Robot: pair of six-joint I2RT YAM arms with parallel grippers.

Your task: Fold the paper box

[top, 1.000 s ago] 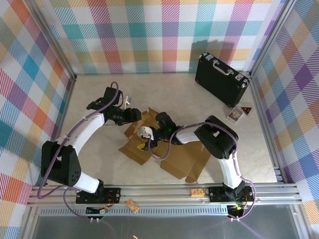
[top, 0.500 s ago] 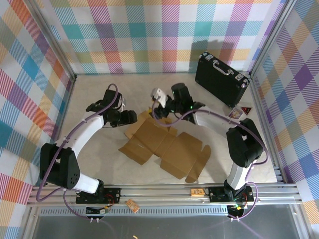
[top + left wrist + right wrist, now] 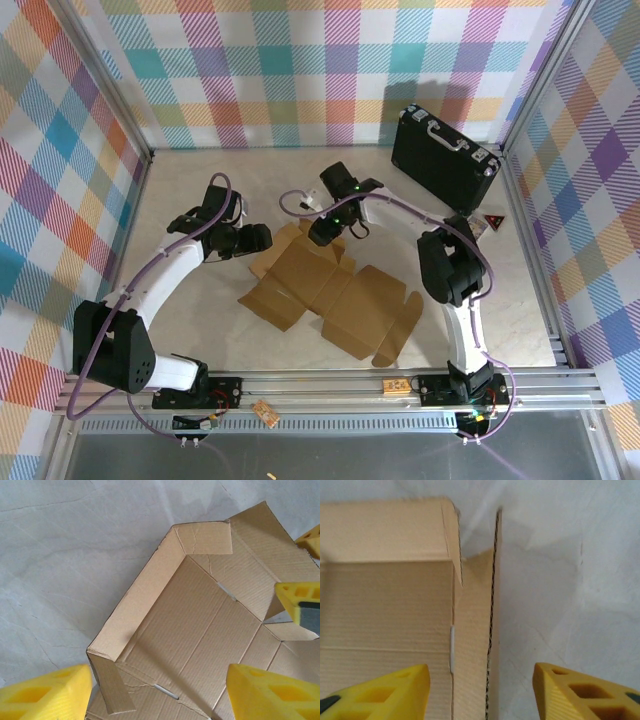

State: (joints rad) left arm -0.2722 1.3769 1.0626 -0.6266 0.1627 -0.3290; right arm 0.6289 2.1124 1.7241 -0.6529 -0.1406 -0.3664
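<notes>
The paper box [image 3: 335, 295] lies mostly flat on the table as a brown cardboard sheet, with flaps raised at its far-left end. My left gripper [image 3: 266, 238] stands open at that end. In the left wrist view, the left gripper [image 3: 160, 695] hangs over the box panel [image 3: 200, 625], beside a raised side wall [image 3: 140, 605]. My right gripper [image 3: 322, 232] is open at the far corner. In the right wrist view, the right gripper [image 3: 482, 692] straddles an upright flap edge [image 3: 493, 630] without touching it.
A black hard case [image 3: 445, 160] with silver trim stands at the back right. Small cards [image 3: 478, 226] lie near it. Plaid walls enclose the table on three sides. An aluminium rail [image 3: 330, 385] runs along the front.
The right arm left the box's middle, swung to the back, then came down at the far corner flap. The left gripper shifted only slightly and opened a bit.
</notes>
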